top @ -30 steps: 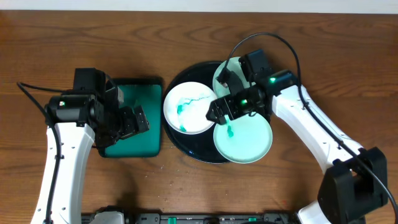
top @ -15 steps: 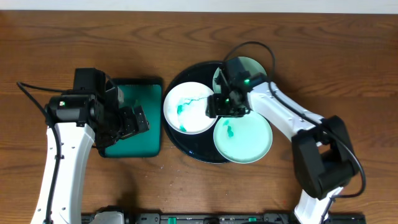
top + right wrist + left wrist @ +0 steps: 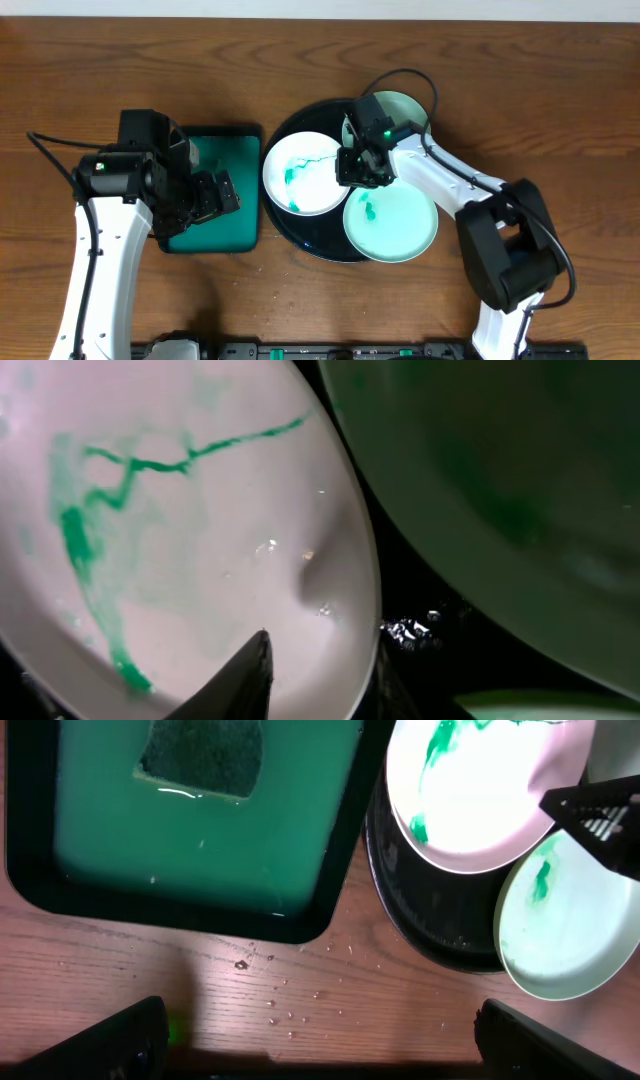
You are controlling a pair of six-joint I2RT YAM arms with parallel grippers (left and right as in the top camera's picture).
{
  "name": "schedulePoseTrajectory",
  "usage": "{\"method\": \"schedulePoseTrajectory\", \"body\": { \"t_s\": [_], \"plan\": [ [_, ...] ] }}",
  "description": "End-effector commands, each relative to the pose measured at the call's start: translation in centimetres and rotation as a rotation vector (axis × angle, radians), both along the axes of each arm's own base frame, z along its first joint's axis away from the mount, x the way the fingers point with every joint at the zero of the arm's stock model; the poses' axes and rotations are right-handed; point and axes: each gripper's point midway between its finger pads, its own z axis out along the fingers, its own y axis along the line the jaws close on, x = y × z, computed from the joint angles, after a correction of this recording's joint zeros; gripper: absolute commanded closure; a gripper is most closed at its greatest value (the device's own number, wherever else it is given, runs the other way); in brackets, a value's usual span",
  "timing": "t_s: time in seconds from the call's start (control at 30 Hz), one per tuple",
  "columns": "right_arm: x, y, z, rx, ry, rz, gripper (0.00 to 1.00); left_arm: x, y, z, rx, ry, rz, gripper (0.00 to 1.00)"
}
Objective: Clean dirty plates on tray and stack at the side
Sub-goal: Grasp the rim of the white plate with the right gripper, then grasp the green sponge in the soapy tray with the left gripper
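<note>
Three plates point(image 3: 390, 222) are counted on one tray point(image 3: 310, 235). The left gripper point(image 3: 320, 1025) is spread wide. The right gripper point(image 3: 352, 175) is set astride the white plate point(image 3: 303, 172) rim, and a grip cannot be told.

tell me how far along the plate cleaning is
Done: nothing; no plate is stacked aside. All three, the white plate and two mint plates, sit smeared on the black tray. In hand: the right gripper is at the white plate's rim; the left gripper hangs open over the sponge tray. Left: clean and stack all three.
</note>
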Motion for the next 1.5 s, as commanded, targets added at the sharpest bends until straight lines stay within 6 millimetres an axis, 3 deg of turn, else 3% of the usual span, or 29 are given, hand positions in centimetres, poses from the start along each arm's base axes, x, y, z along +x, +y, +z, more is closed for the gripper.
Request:
{"method": "schedulePoseTrajectory", "body": {
  "t_s": [0.0, 0.07, 0.13, 0.27, 0.37, 0.5, 0.63, 0.77, 1.0, 1.2, 1.33, 1.47],
  "plan": [
    [0.1, 0.1, -1.8, -0.014, 0.03, -0.017, 0.76, -0.1, -0.1, -0.2, -0.012, 0.01, 0.003, 0.02],
    [0.3, 0.2, -2.3, -0.015, 0.03, -0.018, 0.82, -0.1, -0.1, -0.2, -0.012, 0.01, 0.003, 0.02],
    [0.4, 0.3, -2.4, -0.013, 0.026, -0.018, 0.93, -0.1, -0.1, -0.2, -0.012, 0.01, 0.003, 0.02],
    [0.5, 0.3, -2.4, -0.011, 0.023, -0.018, 0.99, -0.2, -0.1, -0.2, -0.012, 0.013, 0.001, 0.02],
    [0.4, 0.2, -2.4, -0.013, 0.027, -0.018, 0.99, 0.2, 0.2, -0.2, 0.005, -0.009, -0.011, 0.36],
    [0.2, 0.1, -2.4, -0.018, 0.036, -0.016, 0.99, 1.3, 2.4, -0.5, 0.133, -0.044, 0.012, 0.46],
    [-0.1, 0.0, -2.5, -0.023, 0.043, -0.013, 0.99, 2.7, 4.0, -1.2, 0.227, -0.06, 0.031, 0.45],
    [-0.1, 0.0, -2.5, -0.024, 0.045, -0.014, 0.99, 4.0, 4.2, -3.0, 0.233, -0.026, 0.028, 0.44],
    [-0.3, 0.0, -2.5, -0.024, 0.045, 0.016, 0.99, 6.7, 4.3, -8.7, 0.225, 0.086, 0.059, 0.48],
    [-0.3, 0.0, -2.5, -0.025, 0.041, 0.029, 0.99, 7.7, 4.4, -12.0, 0.221, 0.14, 0.091, 0.48],
    [-0.3, 0.0, -2.5, -0.026, 0.038, 0.037, 0.99, 8.2, 4.7, -13.3, 0.236, 0.15, 0.092, 0.52],
    [-0.6, -0.1, -2.6, -0.032, 0.045, 0.048, 0.99, 8.7, 6.2, -13.6, 0.3, 0.139, 0.128, 0.53]
  ]
}}
